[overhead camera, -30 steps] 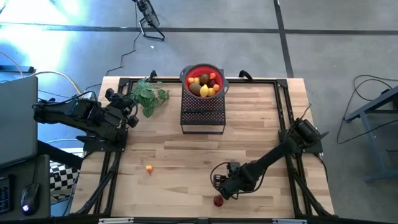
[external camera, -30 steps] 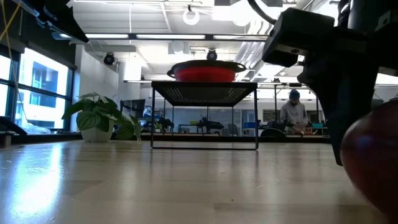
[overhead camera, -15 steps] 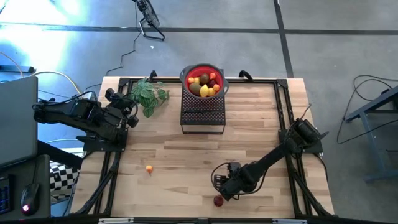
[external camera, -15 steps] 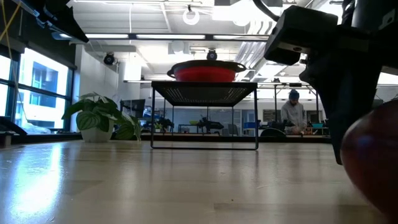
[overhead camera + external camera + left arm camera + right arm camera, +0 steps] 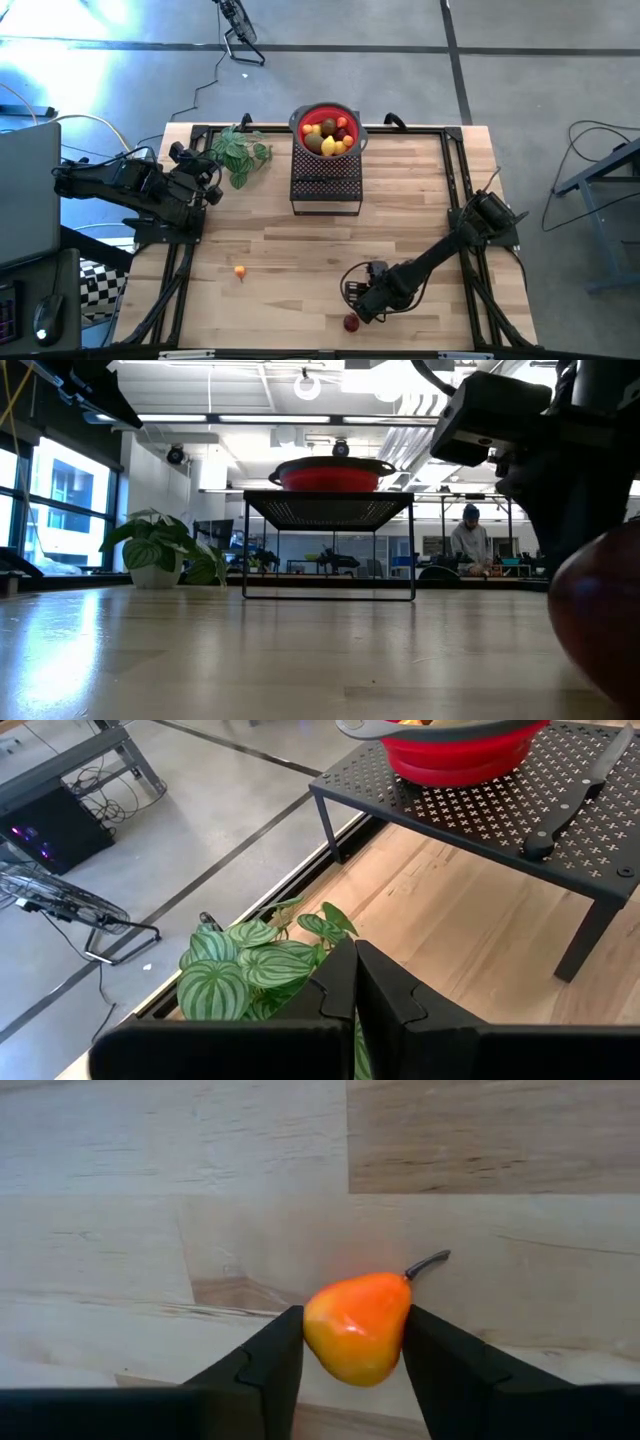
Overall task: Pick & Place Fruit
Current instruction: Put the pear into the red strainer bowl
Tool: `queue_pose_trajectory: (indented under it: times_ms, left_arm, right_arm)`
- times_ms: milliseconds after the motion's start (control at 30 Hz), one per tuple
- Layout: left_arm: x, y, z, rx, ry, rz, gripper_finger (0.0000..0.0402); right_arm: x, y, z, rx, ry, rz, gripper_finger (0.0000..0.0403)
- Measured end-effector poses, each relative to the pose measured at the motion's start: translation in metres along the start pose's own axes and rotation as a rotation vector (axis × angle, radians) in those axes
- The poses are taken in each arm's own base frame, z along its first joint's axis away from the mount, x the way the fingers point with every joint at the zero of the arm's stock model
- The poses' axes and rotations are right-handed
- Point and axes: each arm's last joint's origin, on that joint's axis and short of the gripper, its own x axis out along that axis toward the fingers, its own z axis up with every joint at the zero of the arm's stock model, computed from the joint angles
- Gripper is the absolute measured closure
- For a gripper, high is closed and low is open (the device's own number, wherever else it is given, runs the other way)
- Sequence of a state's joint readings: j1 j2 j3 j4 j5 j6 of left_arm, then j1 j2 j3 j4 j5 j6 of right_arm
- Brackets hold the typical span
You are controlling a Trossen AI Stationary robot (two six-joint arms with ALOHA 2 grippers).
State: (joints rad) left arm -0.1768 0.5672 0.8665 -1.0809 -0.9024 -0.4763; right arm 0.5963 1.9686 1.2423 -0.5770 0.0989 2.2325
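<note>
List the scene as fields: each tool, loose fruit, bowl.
right tool: low, fingers against both sides of an orange pear-shaped fruit
left tool: shut, parked by the plant
loose fruit: dark red fruit beside the right tool; small orange fruit farther left
red bowl: holds fruit, on the black stand

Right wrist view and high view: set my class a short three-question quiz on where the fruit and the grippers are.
1. True or false: the red bowl stands on the black rack.
2. Choose one: between the fingers of the right gripper sits A) a lemon, B) an orange pear, C) a knife.
3. Fill in: the left gripper, beside the leafy plant, is ____.

Key: 1 true; 2 B; 3 shut.
</note>
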Motion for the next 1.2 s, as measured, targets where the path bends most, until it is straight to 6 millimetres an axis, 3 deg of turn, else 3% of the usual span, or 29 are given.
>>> queue_pose_trajectory:
  times_ms: [200, 900, 1200]
  left_arm:
    - [0.0, 0.0, 0.0, -0.001, 0.0, 0.0, 0.0402]
    - [0.0, 0.0, 0.0, -0.001, 0.0, 0.0, 0.0402]
    - [0.0, 0.0, 0.0, 0.0, 0.0, 0.0, 0.0402]
  right_arm:
    - [0.0, 0.0, 0.0, -0.002, -0.004, 0.001, 0.0275]
    - [-0.006, 0.002, 0.002, -0.009, -0.02, 0.034, 0.028]
    - [-0.031, 0.011, 0.002, -0.049, -0.002, 0.156, 0.0282]
